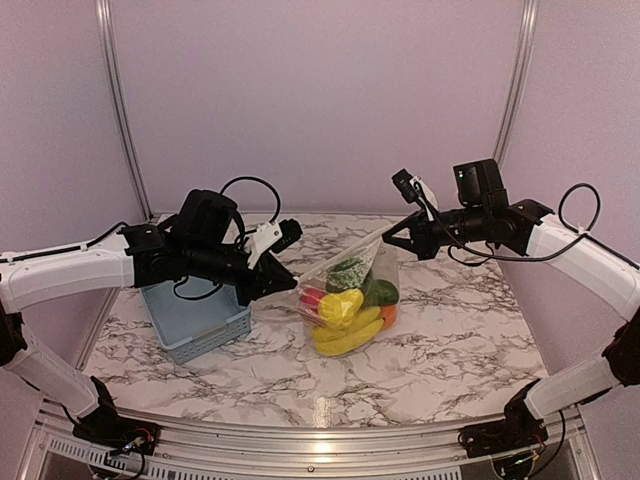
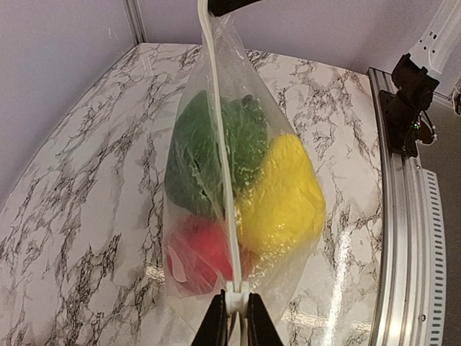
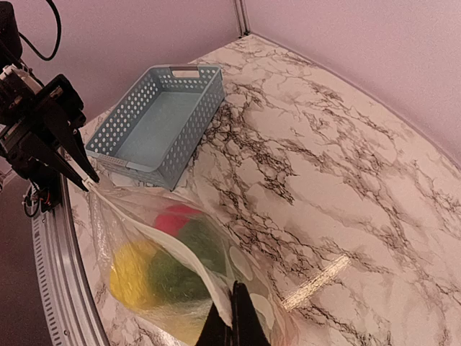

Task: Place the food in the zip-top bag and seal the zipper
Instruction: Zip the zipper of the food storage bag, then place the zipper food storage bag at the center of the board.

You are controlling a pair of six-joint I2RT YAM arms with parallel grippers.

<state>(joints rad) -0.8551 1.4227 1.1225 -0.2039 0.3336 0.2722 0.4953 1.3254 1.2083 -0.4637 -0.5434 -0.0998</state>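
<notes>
Clamped left claw and right claw on opposite zipper ends of the filled bag; likely needed strip taut and level for sealing.

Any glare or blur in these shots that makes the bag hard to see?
Top external: even light, faint sheen on the table near its front edge, zip-top bag plainly visible. Left wrist: food looks soft behind crinkled plastic. Right wrist: one bright glare streak on the table.
</notes>
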